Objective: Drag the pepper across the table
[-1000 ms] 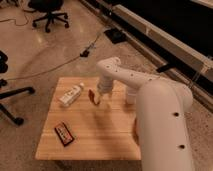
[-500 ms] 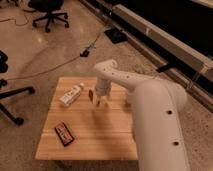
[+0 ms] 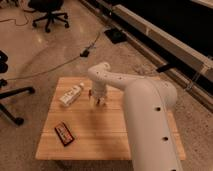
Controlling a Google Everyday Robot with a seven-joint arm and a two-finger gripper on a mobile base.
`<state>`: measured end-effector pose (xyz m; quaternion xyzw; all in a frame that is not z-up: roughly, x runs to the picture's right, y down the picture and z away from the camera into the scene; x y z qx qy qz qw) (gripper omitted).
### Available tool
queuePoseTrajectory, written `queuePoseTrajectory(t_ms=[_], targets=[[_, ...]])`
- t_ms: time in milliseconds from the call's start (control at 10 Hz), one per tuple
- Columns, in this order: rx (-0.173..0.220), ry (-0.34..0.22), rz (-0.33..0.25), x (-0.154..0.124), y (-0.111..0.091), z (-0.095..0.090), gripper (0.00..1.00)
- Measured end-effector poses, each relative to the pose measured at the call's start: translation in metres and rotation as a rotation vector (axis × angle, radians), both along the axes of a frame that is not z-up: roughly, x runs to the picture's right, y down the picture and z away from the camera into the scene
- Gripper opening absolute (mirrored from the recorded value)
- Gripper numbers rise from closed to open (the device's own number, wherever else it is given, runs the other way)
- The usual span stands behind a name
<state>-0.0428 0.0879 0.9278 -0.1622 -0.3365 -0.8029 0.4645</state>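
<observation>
The pepper shows as a small dark red sliver on the light wood table, in its far middle part. My gripper points down at the table top right over the pepper and partly hides it. I cannot tell whether it touches the pepper. My white arm reaches in from the lower right and covers the table's right half.
A white bottle lies left of the pepper. A flat black-and-red packet lies near the front left edge. Office chairs stand at the top left and the left. A cable runs across the floor behind the table.
The gripper has moved slightly to the left and down toward the table and the arm has shifted with it. The pepper is now right under the gripper. The bottle and the packet have not moved.
</observation>
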Motion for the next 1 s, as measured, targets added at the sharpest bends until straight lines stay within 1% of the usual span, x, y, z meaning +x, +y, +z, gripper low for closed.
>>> queuePoseTrajectory(t_ms=[100, 300, 500, 600, 800, 1000], targets=[[-0.002, 0.005, -0.001, -0.001, 0.001, 0.001, 0.50], [-0.012, 0.007, 0.010, -0.001, -0.002, 0.001, 0.27], [-0.023, -0.002, 0.018, 0.005, -0.006, -0.002, 0.07], [-0.029, -0.008, 0.021, 0.006, -0.007, -0.005, 0.01], [-0.033, -0.020, 0.020, 0.008, -0.010, -0.010, 0.00], [-0.036, -0.030, 0.005, 0.013, -0.008, -0.018, 0.00]])
